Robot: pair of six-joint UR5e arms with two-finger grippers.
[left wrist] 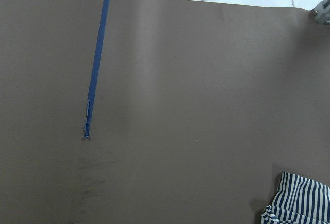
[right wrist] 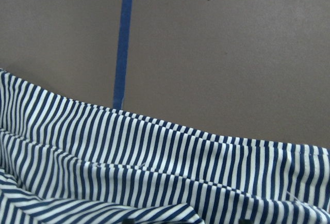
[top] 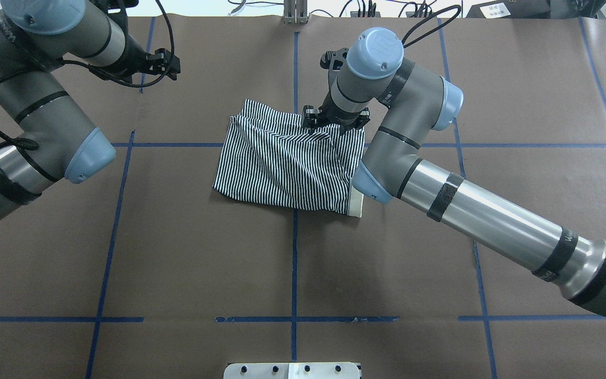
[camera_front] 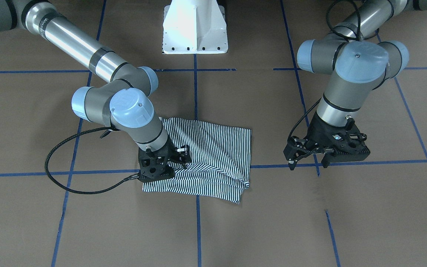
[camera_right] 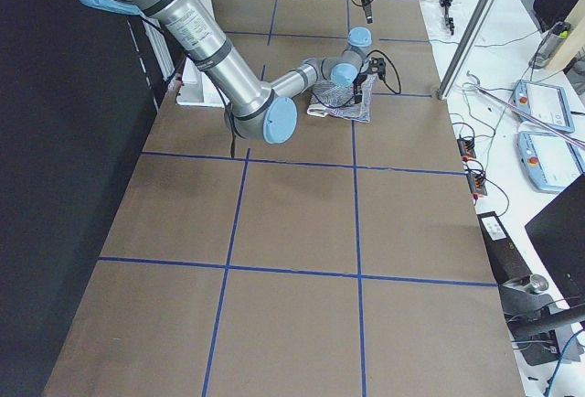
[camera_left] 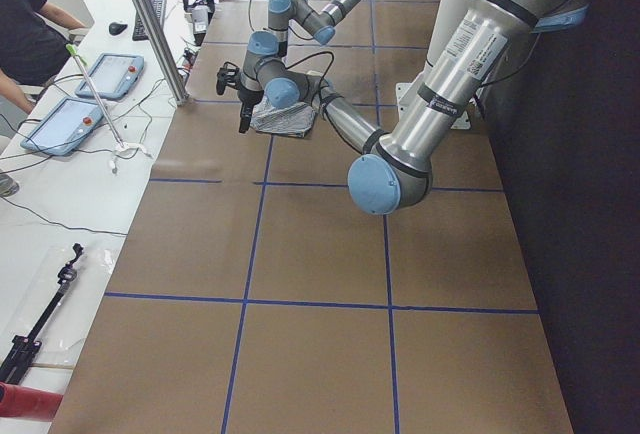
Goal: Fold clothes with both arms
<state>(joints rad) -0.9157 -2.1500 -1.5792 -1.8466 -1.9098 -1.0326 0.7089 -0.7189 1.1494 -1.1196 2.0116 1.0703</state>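
Folding looks nearly done: right tool (camera_front: 176,163) sits low on the folded polo shirt (camera_front: 217,155), grip unclear; left tool (camera_front: 308,163) is spread open and empty. Next is probably a final fold or tidy.

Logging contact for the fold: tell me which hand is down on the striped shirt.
The right hand, down on the shirt at its far edge; the left hand hangs over bare table.

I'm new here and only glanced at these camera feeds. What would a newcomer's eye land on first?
The striped shirt stands out most, folded into a rough square near the middle of the brown table. The right pincer is down on the shirt's edge farthest from the robot. The left pincer hangs above the table off to the side, clear of the cloth.
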